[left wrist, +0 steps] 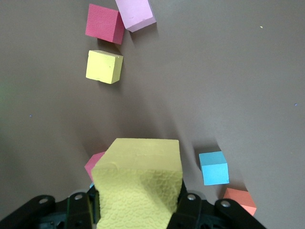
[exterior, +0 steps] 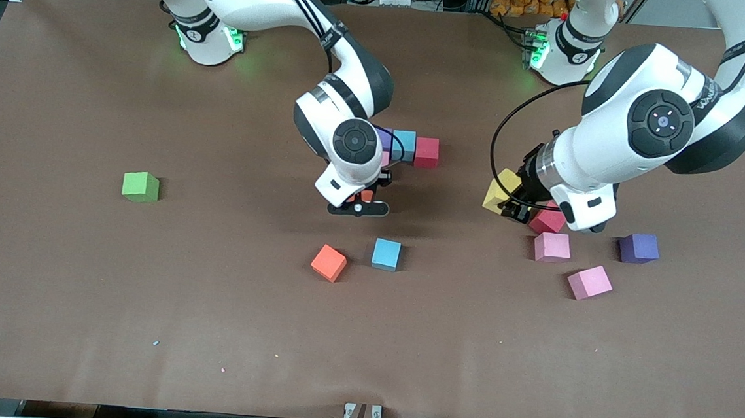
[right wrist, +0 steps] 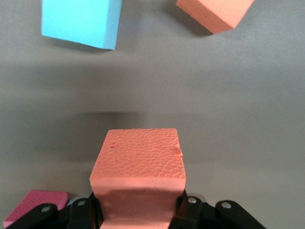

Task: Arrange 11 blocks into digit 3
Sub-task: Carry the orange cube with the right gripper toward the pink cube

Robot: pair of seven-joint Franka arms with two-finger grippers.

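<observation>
Orange foam cube (right wrist: 138,171) sits clamped in the right gripper (exterior: 358,201), mid-frame. The left gripper (exterior: 515,209) grips a yellow cube (exterior: 503,190). I think both need placing by the block row (exterior: 416,149) above.

We see a yellow block (left wrist: 138,183), an orange block (right wrist: 138,174), a green cube (exterior: 140,187), and a brown surface (exterior: 207,328).

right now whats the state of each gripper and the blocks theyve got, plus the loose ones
left gripper: shut on a yellow block, in the air
right gripper: shut on an orange block, in the air
second orange block: loose on the table, turned askew
light blue block: loose beside it
green cube: alone toward the right arm's end
</observation>
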